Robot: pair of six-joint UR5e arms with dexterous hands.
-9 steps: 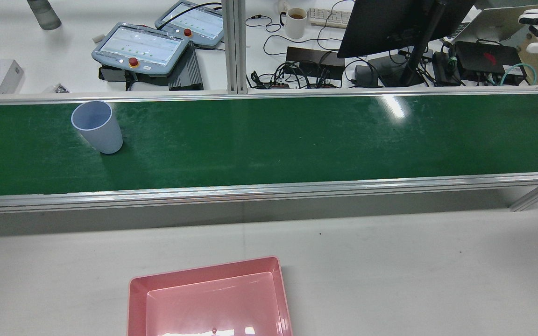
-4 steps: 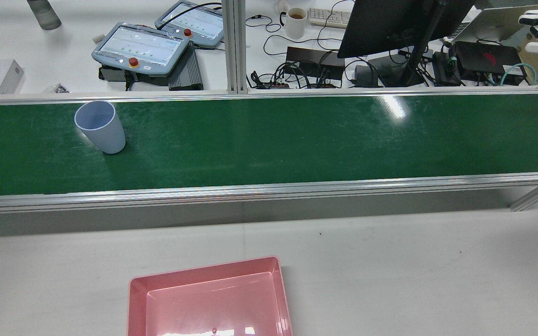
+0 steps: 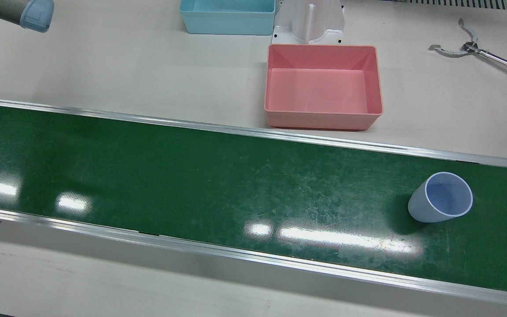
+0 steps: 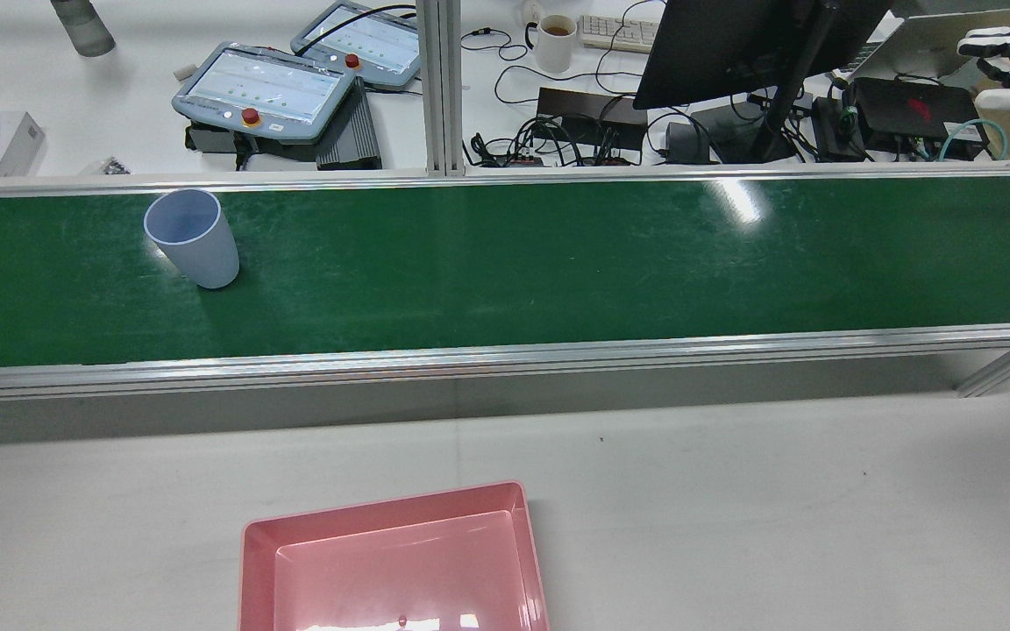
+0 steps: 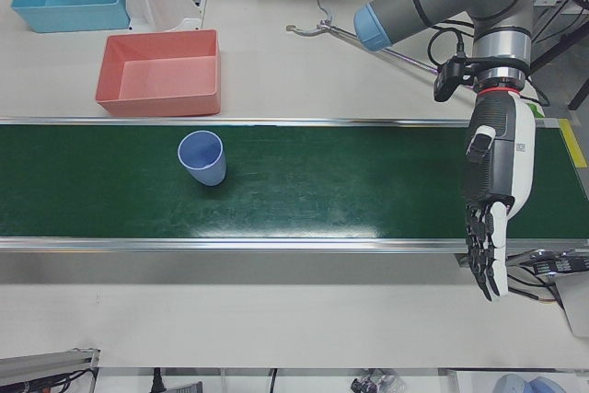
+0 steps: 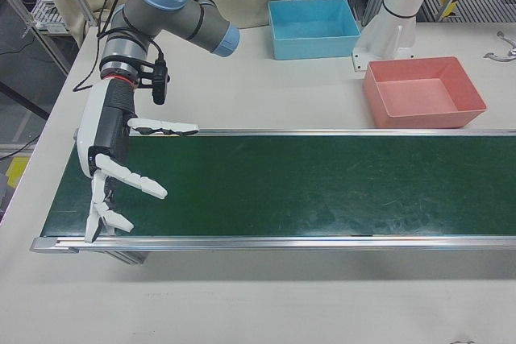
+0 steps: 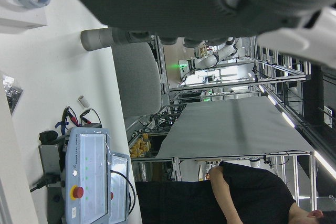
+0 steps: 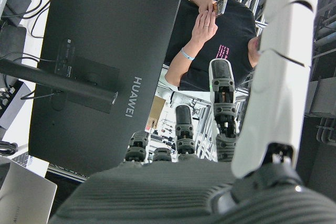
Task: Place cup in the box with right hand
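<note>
1. The cup (image 4: pixel 192 237) stands upright, mouth up, on the green conveyor belt (image 4: pixel 558 263) at the robot's left end, with nothing touching it.
2. The right hand (image 6: pixel 113 163) hangs over the opposite end of the belt, well apart from the cup, fingers spread wide and holding nothing. The step in hand is, I judge, the reach. To do it well, the hand should meet the cup from the side with its fingers apart. It should close around the wall below the rim, not push against it, since a light, tall cup would probably tip or slide.
3. The left hand (image 5: pixel 492 195) hangs past the belt's edge at the cup's end, fingers straight and pointing roughly sideways, gripping nothing.
4. The pink box (image 3: pixel 322 86) sits on the white table (image 3: pixel 126 66), just beside the belt's rail on the robot's side. It looks empty and is near the cup's end of the belt.
5. The cup's inside looks empty too.
6. A blue box (image 3: pixel 227 15) stands farther back; it looks empty.
</note>
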